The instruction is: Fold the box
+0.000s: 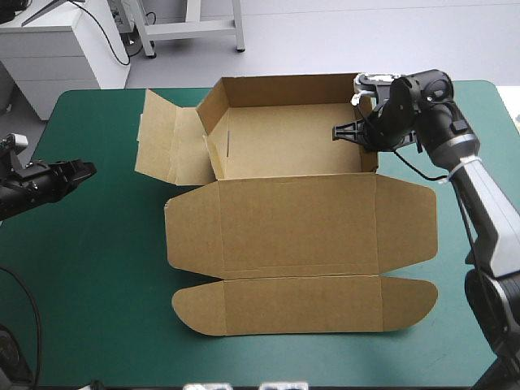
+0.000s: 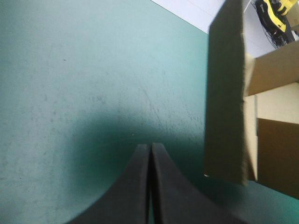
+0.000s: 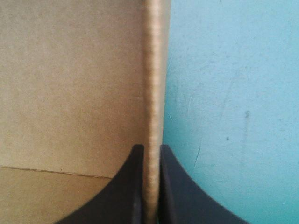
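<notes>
Box (image 1: 301, 219): right wall (image 3: 154, 70) pinched in right end effector (image 3: 150, 147); left end effector (image 2: 150, 145) closed, empty, left flap (image 2: 226, 93) just ahead

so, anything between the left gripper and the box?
Nothing visible: only bare teal-green cover lies between the shut left gripper and the left flap of the box. The right gripper is shut on the right wall.

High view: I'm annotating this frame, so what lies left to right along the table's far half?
Shut black-fingered left hand → brown board box: first its flat side flap, then its raised-wall tray → black-fingered right hand, shut on the tray's right wall.
</notes>
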`<state>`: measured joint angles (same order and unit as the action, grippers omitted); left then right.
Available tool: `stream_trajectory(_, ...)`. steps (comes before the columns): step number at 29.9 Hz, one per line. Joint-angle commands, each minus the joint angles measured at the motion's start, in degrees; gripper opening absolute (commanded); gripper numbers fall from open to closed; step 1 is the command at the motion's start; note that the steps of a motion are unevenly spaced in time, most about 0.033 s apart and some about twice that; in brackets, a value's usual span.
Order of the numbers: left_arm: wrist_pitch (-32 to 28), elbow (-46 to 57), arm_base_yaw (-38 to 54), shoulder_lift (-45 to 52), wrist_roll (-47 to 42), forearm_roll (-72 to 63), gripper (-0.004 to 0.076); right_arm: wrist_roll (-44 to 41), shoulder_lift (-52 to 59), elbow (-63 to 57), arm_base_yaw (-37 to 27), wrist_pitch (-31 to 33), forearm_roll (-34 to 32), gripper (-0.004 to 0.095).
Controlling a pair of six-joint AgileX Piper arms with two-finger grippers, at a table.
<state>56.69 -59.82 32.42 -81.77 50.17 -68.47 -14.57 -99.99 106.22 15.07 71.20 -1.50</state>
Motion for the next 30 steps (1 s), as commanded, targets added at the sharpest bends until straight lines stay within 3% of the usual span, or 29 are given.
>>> stream_trajectory(1,-1.1,-1.5,0.0,-0.3,-0.6,-4.7,-0.0009,0.9,6.8,1.5,-0.4,0.6,1.9,-0.0020)
stream_trajectory(8,-1.2,-1.5,0.0,-4.5,-0.6,-4.7,-0.0009,3.4,12.4,1.5,-0.4,0.5,4.5,-0.0020)
stream_trajectory(18,-0.1,-1.5,-9.2,-9.5,-2.3,-5.4,-0.0009,8.4,14.0,1.5,-0.1,0.5,16.6,-0.0020)
stream_trajectory(25,-4.2,-1.8,-16.8,-9.7,-3.7,-5.5,-0.0009,9.1,12.9,1.5,4.1,0.5,9.6,-0.0020)
stream_trajectory(30,-1.6,-3.1,-18.3,-9.7,-3.7,-6.0,-0.0009,8.0,10.6,1.3,6.0,0.5,4.8,-0.0020)
